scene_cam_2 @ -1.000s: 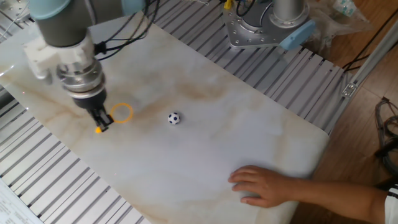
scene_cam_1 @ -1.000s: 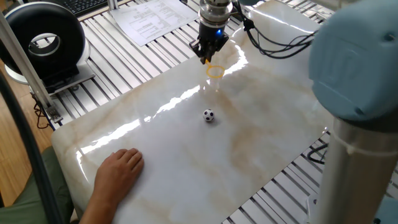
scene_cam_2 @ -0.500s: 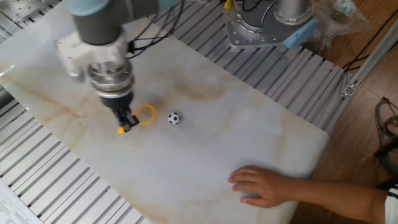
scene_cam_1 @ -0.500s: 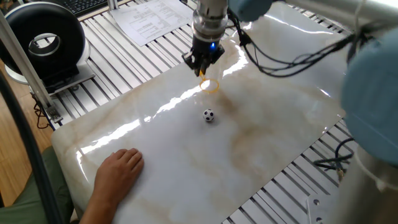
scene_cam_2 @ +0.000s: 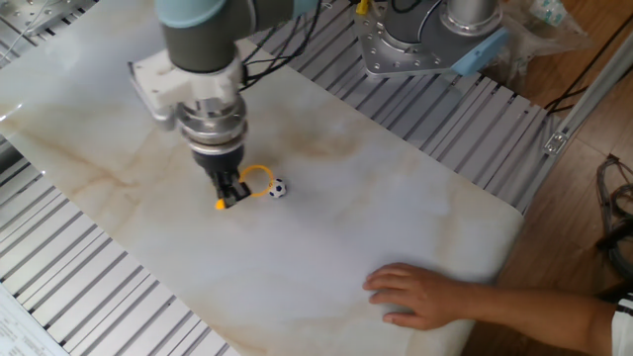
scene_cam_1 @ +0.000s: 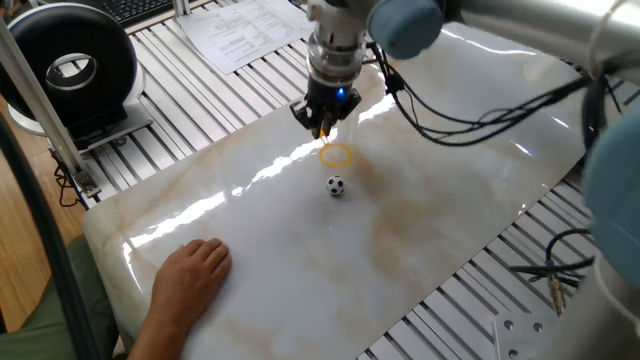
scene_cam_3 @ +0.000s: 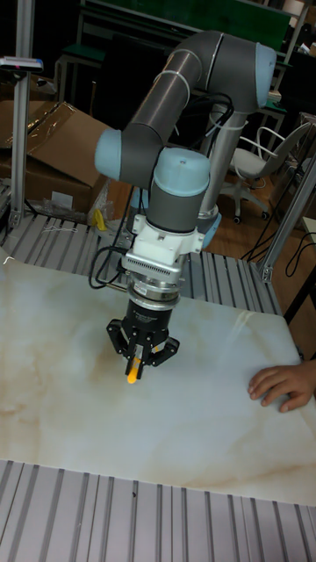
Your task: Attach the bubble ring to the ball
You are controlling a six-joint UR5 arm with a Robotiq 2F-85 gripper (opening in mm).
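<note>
The ball (scene_cam_1: 336, 186) (scene_cam_2: 278, 188), white with black patches, rests on the marble tabletop. The bubble ring (scene_cam_1: 336, 154) (scene_cam_2: 256, 178) is a thin yellow-orange hoop held just above the table, right beside the ball. My gripper (scene_cam_1: 322, 127) (scene_cam_2: 230, 195) (scene_cam_3: 132, 373) is shut on the ring's short stub handle (scene_cam_3: 132, 375), pointing straight down. In the other fixed view the hoop's far edge almost touches the ball. In the tall fixed view the ball and hoop are hidden behind the gripper.
A person's hand (scene_cam_1: 190, 275) (scene_cam_2: 420, 294) (scene_cam_3: 281, 384) lies flat on the marble slab (scene_cam_1: 400, 250). Papers (scene_cam_1: 240, 30) and a round black device (scene_cam_1: 70, 65) sit beyond the slab on the slatted table. The robot base (scene_cam_2: 425, 40) stands at the opposite side.
The gripper has carried the ring across the slab toward the ball, from well apart to right beside it. Ball and hand have stayed put.
</note>
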